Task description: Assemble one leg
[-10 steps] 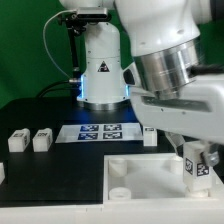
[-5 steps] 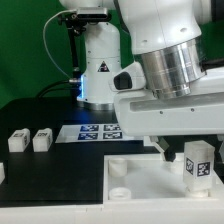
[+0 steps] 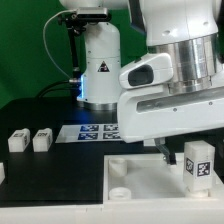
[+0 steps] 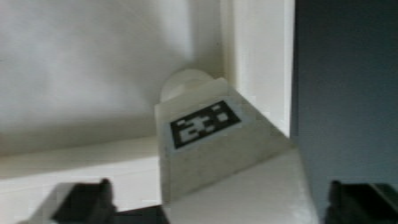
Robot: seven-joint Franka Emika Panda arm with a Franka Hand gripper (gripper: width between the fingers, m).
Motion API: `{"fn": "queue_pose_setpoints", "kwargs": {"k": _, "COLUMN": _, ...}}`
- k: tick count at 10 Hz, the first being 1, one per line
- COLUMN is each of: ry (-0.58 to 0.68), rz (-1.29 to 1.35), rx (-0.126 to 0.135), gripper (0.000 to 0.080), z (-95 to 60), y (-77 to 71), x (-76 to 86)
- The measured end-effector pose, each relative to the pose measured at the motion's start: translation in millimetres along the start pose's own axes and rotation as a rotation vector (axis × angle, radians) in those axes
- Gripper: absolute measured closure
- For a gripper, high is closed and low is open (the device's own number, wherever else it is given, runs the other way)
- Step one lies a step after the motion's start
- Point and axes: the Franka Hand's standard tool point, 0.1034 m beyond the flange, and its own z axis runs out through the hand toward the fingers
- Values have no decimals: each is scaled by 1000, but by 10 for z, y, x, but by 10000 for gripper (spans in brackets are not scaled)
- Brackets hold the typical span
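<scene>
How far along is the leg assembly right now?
Looks done: one leg stands upright on the white plate, at its corner on the exterior view's right. In hand: the gripper straddles that leg, jaws open with a gap on each side. Left: the pictures cannot show whether it is fully seated. Two other legs sit untouched on the table at the exterior view's left.

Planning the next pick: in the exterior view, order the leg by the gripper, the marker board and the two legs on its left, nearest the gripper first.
1. Nearest leg, at the gripper, exterior view's right.
2. Marker board, centre.
3. Inner left leg.
4. Outer left leg, far left.
</scene>
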Motion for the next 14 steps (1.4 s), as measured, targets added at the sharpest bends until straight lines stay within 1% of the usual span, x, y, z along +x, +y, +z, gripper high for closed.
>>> {"fn": "queue_pose_setpoints", "kwargs": {"k": 1, "ry": 0, "rz": 111, "rx": 1, "gripper": 334, "z": 1, "y": -6, "x": -2}}
{"fn": "queue_pose_setpoints", "kwargs": {"k": 2, "ry": -1, "rz": 214, "rx": -3, "gripper": 499, "z": 2, "y": 19, "x": -2}}
{"fn": "queue_pose_setpoints", "kwargs": {"k": 4, "ry": -3, "rz": 419, "rx": -5, "gripper": 501, "z": 11, "y": 56, "x": -8}}
{"fn": "queue_pose_setpoints", "kwargs": {"k": 6, "ry": -7, "rz": 679, "rx": 5, "gripper": 502, "z": 20, "y": 81, "x": -9}}
{"fn": "queue_pose_setpoints", "kwargs": {"k": 7, "ry": -5, "rz": 817, "rx": 31, "gripper": 502, "z": 25, "y": 121, "x": 2}}
{"fn": "queue_pose_setpoints", "kwargs": {"k": 8, "ry": -12, "rz": 1036, "rx": 60, "gripper": 502, "z": 29, "y": 147, "x": -18}}
{"fn": "queue_pose_setpoints", "kwargs": {"k": 9, "ry": -25, "rz": 1223, "rx": 84, "gripper": 502, "z": 38, "y": 150, "x": -42}}
{"fn": "queue_pose_setpoints", "kwargs": {"k": 10, "ry": -48, "rz": 1344, "rx": 119, "gripper": 502, "z": 39, "y": 178, "x": -46}}
{"fn": "queue_pose_setpoints", "kwargs": {"k": 11, "ry": -61, "rz": 1414, "rx": 130, "gripper": 502, "z": 38, "y": 185, "x": -50}}
{"fn": "queue_pose_setpoints", "kwargs": {"k": 12, "ry": -60, "rz": 1374, "rx": 129, "gripper": 502, "z": 42, "y": 179, "x": -54}}
{"fn": "queue_pose_setpoints", "kwargs": {"k": 13, "ry": -58, "rz": 1340, "rx": 129, "gripper": 406, "z": 46, "y": 181, "x": -56}}
{"fn": "queue_pose_setpoints", "kwargs": {"k": 14, "ry": -58, "rz": 1340, "rx": 129, "gripper": 218, "z": 47, "y": 178, "x": -57}}
